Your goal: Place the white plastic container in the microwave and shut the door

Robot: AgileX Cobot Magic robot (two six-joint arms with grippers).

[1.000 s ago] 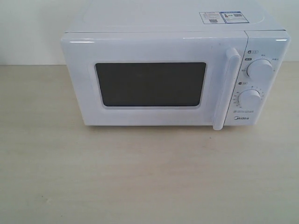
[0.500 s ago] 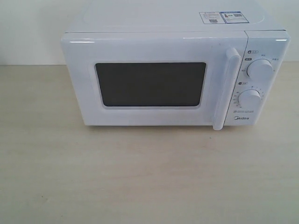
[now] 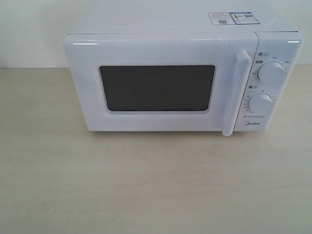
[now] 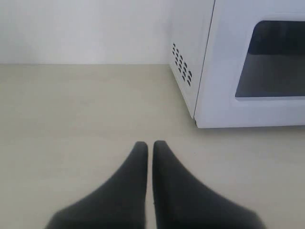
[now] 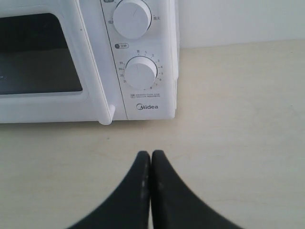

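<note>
1. Container first: it shows in none of my views. The door (image 3: 156, 53) of the microwave (image 3: 170, 22) is shut flush with the front. Its window (image 3: 157, 88) is too dark to tell whether the container sits inside.
2. My left pincer (image 4: 150, 145) is closed tip to tip and holds nothing. It hovers over the bare desk (image 3: 146, 185), off the microwave's vented side. My right pincer (image 5: 150, 155) is likewise closed and empty, above the desk in front of the lower dial (image 5: 140, 72).
3. Risk: if the container is not inside, I could mistake a shut door for a finished job. The dark glass would be the cause.
4. Risk: opening the door means hooking the handle (image 3: 235, 92), which stands just beside the two dials. A loose reach with my right pincer could turn the upper dial (image 3: 271, 73) or the lower one. A hard pull could drag the whole microwave across the smooth desk.
5. Risk: with the handle on the right, I judge the hinge is on the left. The opening door would then sweep toward my left pincer and could strike that arm.
6. Room: nothing else shows on the desk in front of the microwave or at either side, so both arms have space there. The wall lies close behind the microwave, so there is little room at the back. The desk's near edge is outside every view, so I cannot tell how far back I can retreat.
</note>
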